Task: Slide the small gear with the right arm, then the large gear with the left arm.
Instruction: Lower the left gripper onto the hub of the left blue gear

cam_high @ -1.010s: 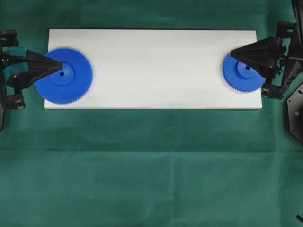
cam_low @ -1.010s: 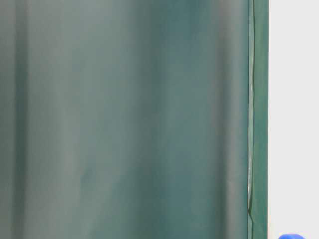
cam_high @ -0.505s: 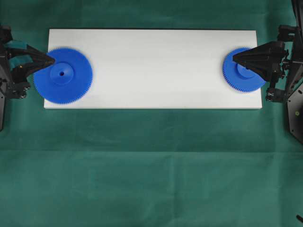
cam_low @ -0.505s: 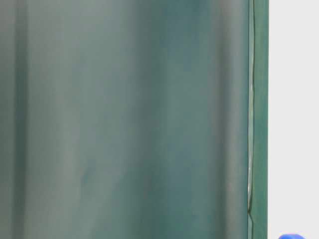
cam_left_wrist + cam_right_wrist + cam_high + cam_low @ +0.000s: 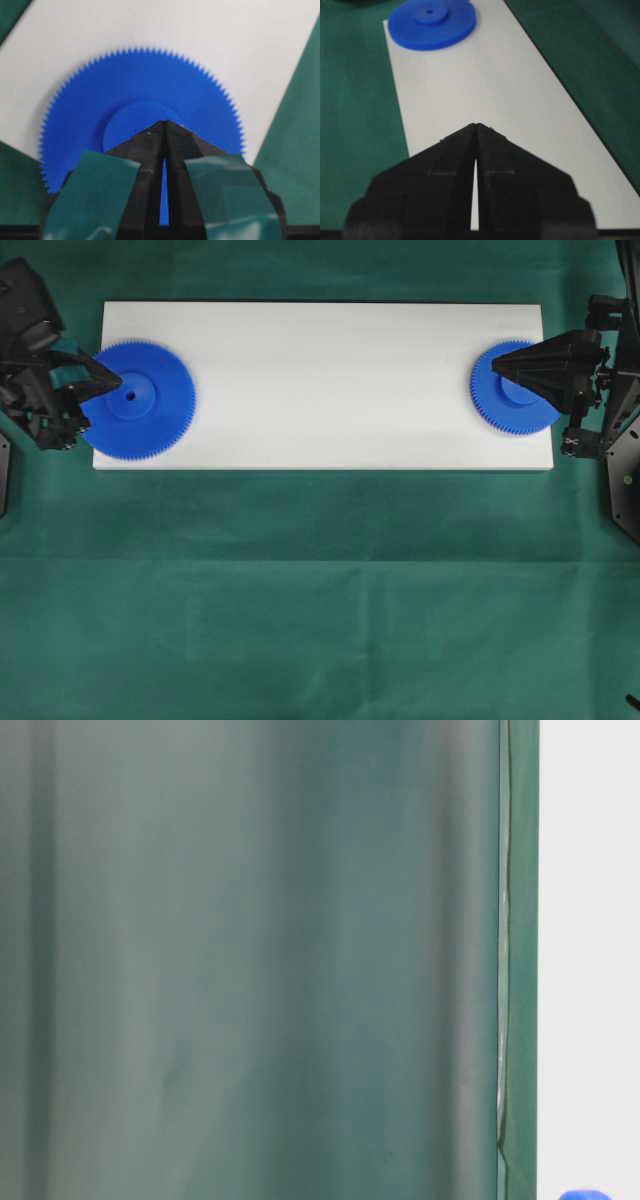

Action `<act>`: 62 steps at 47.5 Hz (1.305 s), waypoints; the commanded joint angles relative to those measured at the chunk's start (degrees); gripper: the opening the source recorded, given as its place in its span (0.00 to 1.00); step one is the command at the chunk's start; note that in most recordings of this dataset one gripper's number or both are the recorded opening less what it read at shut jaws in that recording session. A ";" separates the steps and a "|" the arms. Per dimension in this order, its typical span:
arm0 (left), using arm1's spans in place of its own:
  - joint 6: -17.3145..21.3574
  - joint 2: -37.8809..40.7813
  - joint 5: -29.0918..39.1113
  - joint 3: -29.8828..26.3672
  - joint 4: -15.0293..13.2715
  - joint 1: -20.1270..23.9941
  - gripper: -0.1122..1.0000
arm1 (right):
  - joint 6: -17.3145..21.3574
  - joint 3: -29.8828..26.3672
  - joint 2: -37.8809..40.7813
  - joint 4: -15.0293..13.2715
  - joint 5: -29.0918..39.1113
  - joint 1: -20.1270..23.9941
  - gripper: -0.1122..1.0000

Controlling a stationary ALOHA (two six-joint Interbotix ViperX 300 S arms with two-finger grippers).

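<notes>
The large gear lies flat on the left end of the white board. My left gripper is shut, its pointed tip over the gear's left half, near the hub. The left wrist view has the teal-taped fingers closed above the large gear. The small gear lies on the board's right end. My right gripper is shut and its tip sits over that gear's upper left rim, covering part of it. In the right wrist view, the shut right gripper points along the board toward the large gear.
Green cloth covers the table all around the board. The board's middle is bare white between the two gears. A black arm base stands at the right edge. A blue sliver shows in the table-level view.
The left gripper pulled back off the large gear's hub, then swung its tip onto the gear again. The right gripper barely moved. Neither gear moved.
</notes>
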 commanded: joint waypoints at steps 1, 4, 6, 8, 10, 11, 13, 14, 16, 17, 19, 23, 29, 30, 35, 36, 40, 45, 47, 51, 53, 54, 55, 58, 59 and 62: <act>0.00 3.52 -0.70 -1.58 0.18 0.26 0.10 | 0.00 -0.53 0.18 -0.09 -0.44 0.00 0.55; 0.00 6.50 -1.49 -1.85 0.09 0.26 0.10 | 0.00 -0.53 0.26 -0.09 -0.44 0.00 0.55; 0.00 8.35 -2.02 -2.02 0.09 0.26 0.10 | 0.00 -0.53 0.26 -0.09 -0.44 -0.09 0.55; 0.00 9.93 -2.64 -2.37 0.09 0.26 0.10 | 0.00 -0.44 0.26 -0.09 -0.35 0.00 0.55; 0.00 11.43 -3.08 -2.72 0.09 0.26 0.10 | 0.00 -0.44 0.18 -0.09 -0.44 0.00 0.55; 0.00 12.04 -3.16 -2.90 0.09 0.26 0.10 | 0.00 -0.35 0.26 -0.09 -0.44 0.00 0.55; 0.00 13.10 -3.34 -3.16 0.09 0.26 0.10 | 0.00 -0.35 0.26 -0.09 -0.35 0.00 0.55; 0.00 13.71 -3.34 -3.43 0.09 0.26 0.10 | 0.00 -0.26 0.26 -0.09 -0.35 0.00 0.55; 0.00 14.41 -3.34 -3.60 0.09 0.26 0.10 | 0.09 -0.18 0.26 -0.09 -0.44 0.00 0.55; 0.00 14.77 -3.25 -3.78 0.09 0.26 0.10 | 0.09 -0.09 0.26 -0.09 -0.44 0.00 0.55; 0.00 15.12 -3.34 -3.78 0.09 0.35 0.10 | 0.09 0.00 0.26 -0.09 -0.44 0.00 0.55; 0.00 15.64 -3.25 -3.78 0.09 0.70 0.10 | 0.18 0.18 0.26 -0.09 -0.44 0.00 0.55; 0.00 15.64 -3.08 -3.52 0.09 0.79 0.10 | 0.18 0.26 0.26 -0.09 -0.44 0.00 0.55; 0.00 15.64 -3.08 -3.52 0.09 0.79 0.10 | 0.18 0.26 0.26 -0.09 -0.53 0.00 0.55; 0.00 15.73 -2.72 -3.25 0.09 0.88 0.10 | 0.18 0.26 0.26 -0.09 -0.53 0.00 0.55; 0.00 15.73 -2.64 -3.25 0.09 0.88 0.10 | 0.18 0.26 0.26 -0.09 -0.53 -0.09 0.55; 0.00 15.73 -1.93 -3.25 0.09 0.97 0.10 | 0.18 0.26 0.26 0.00 -0.53 0.00 0.55; 0.00 15.73 -0.97 -3.16 0.09 1.58 0.10 | 0.18 0.26 0.26 -0.09 -0.62 0.00 0.55; 0.00 15.73 -0.88 -3.08 0.09 1.93 0.10 | 0.18 0.35 0.26 -0.09 -0.62 0.00 0.55; 0.00 15.73 -0.88 -2.81 0.09 2.20 0.10 | 0.18 0.35 0.26 -0.09 -0.70 0.00 0.55; 0.00 15.73 -0.79 -2.64 0.09 2.29 0.10 | 0.18 0.35 0.35 -0.09 -0.70 -0.09 0.55; 0.00 15.64 -0.62 -2.55 0.18 2.37 0.10 | 0.18 0.35 0.35 -0.09 -0.70 0.00 0.55; 0.00 15.56 -0.53 -2.55 0.18 2.46 0.10 | 0.18 0.35 0.26 -0.09 -0.62 0.00 0.55; 0.00 15.38 -0.44 -2.37 0.09 2.55 0.10 | 0.18 0.35 0.26 -0.09 -0.70 0.00 0.55; 0.00 15.29 -0.44 -2.37 0.18 2.55 0.10 | 0.18 0.44 0.26 0.00 -0.70 0.00 0.55; 0.09 15.21 -0.35 -2.02 0.18 2.72 0.10 | 0.18 0.44 0.35 0.00 -0.70 0.00 0.55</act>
